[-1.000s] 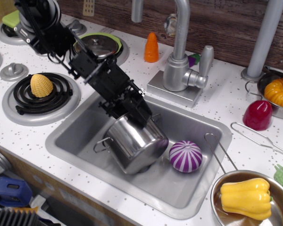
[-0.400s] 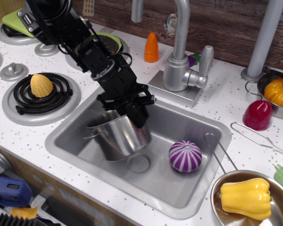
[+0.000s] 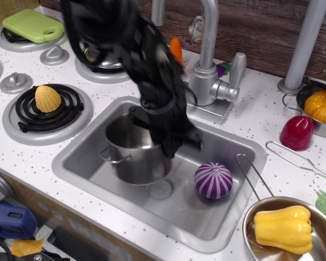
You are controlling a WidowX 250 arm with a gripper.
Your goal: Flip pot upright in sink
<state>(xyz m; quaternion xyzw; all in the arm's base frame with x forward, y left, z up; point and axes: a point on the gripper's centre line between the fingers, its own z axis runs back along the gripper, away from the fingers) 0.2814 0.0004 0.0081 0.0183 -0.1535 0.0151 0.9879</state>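
Pot now: the pot (image 3: 133, 154) is nearly upright but still slightly tilted in the sink (image 3: 217, 217), in its left half, mouth facing up, a loop handle showing on its left side.
Pot before: a second ago it lay tipped on its side, base toward the camera; a moment ago it was tilted, partly raised.
Arm now: the black arm reaches down from the upper left over the sink, more upright than before and motion-blurred.
Gripper: the gripper (image 3: 168, 148) sits at the pot's right rim; its fingers look pressed onto the rim, but blur and the arm's bulk leave it unclear, so I cannot tell for sure.
Ball: the purple striped ball (image 3: 213, 180) lies in the sink just right of the pot, apart from it, in the same place as earlier.
Ring mark: a faint circle (image 3: 161, 189) shows on the sink floor, just in front of the pot.
Unchanged around: the corn (image 3: 48, 98) on the burner, the tap (image 3: 208, 65), the yellow pepper (image 3: 284, 228) in the pan at lower right, the pumpkin (image 3: 323, 106) in the bowl at right.
Writing: no brand, label or text can be read anywhere.
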